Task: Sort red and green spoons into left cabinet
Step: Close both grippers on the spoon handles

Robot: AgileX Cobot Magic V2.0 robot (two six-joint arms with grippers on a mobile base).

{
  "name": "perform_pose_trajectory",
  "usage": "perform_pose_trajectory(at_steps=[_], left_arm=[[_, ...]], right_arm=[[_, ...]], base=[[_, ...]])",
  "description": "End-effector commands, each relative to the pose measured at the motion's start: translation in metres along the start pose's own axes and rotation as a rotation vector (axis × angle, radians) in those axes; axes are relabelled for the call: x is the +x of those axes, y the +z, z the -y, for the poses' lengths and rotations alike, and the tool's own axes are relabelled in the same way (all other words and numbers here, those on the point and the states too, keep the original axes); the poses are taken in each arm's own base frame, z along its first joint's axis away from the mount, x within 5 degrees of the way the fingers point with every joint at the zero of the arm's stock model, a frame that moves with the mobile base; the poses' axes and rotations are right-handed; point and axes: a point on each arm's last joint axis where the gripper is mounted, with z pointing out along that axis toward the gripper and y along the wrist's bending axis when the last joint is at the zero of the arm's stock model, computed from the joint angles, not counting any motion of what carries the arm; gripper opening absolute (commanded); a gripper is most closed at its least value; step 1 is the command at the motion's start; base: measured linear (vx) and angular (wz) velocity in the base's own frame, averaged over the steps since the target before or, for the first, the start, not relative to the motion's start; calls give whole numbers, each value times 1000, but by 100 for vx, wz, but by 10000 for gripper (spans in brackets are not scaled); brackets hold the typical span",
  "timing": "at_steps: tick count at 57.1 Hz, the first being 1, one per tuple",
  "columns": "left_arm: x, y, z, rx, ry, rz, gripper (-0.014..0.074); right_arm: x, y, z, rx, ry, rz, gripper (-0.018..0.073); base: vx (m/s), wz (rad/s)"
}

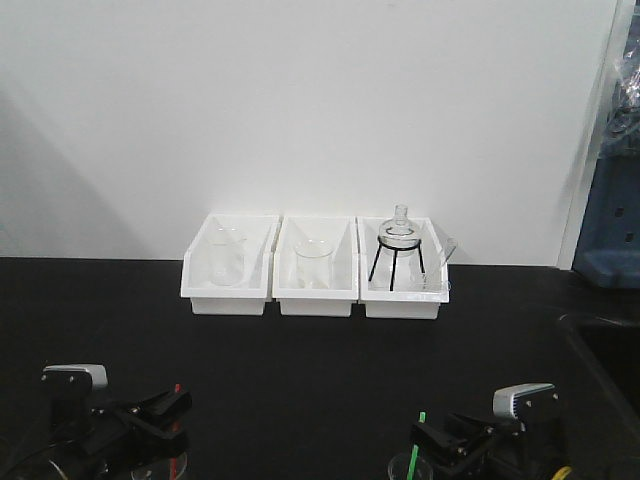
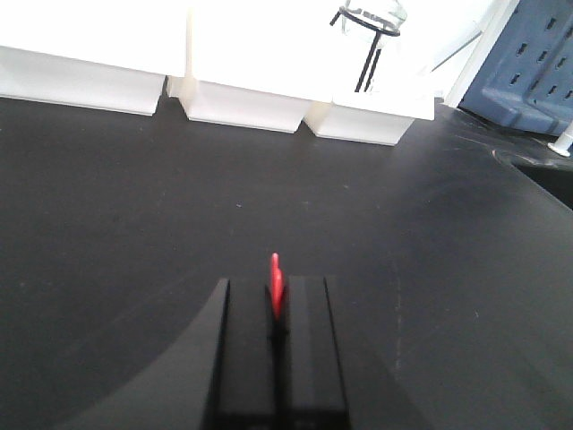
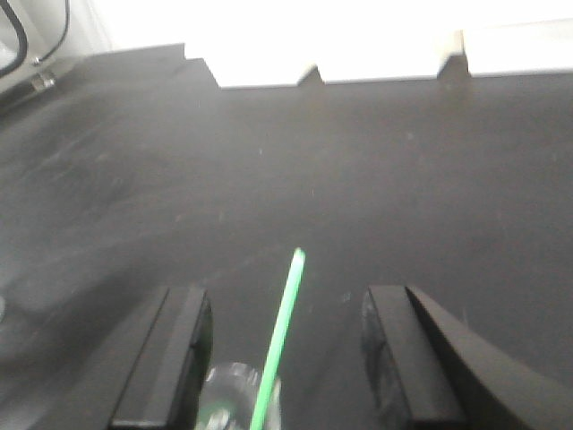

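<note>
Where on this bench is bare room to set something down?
Bare: the black tabletop between the white bins and the left gripper and right gripper, plus the strip between those two. Crowded: the bins, each holding glassware.

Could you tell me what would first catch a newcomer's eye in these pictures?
Two spots of colour stand out against the black table: the red spoon, pinched in the shut left end effector, and the green spoon, rising between the open jaws of the right end effector. Behind them, three white bins holding glassware line the white wall.
</note>
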Motion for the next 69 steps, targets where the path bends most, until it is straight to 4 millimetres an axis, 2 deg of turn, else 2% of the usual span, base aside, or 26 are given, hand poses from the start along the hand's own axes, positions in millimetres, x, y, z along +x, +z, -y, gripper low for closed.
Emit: perform_pose_trajectory(at_steps=[1, 25, 39, 48, 69], left_arm=[[-27, -1, 12, 63, 8, 147, 38], [-27, -1, 12, 63, 8, 147, 38], [-27, -1, 12, 63, 8, 147, 38], [-27, -1, 12, 63, 8, 147, 38], [-27, -1, 12, 62, 11, 147, 38]], right_arm=[[-28, 5, -4, -50, -27, 139, 442], [-19, 15, 2, -69, 29, 110, 440], [-21, 21, -2, -86, 22, 114, 396], [-20, 27, -10, -102, 9, 107, 323], [-18, 27, -7, -68, 11, 76, 83]], base=[[0, 0], [0, 0], [0, 0], [0, 0], [0, 0]])
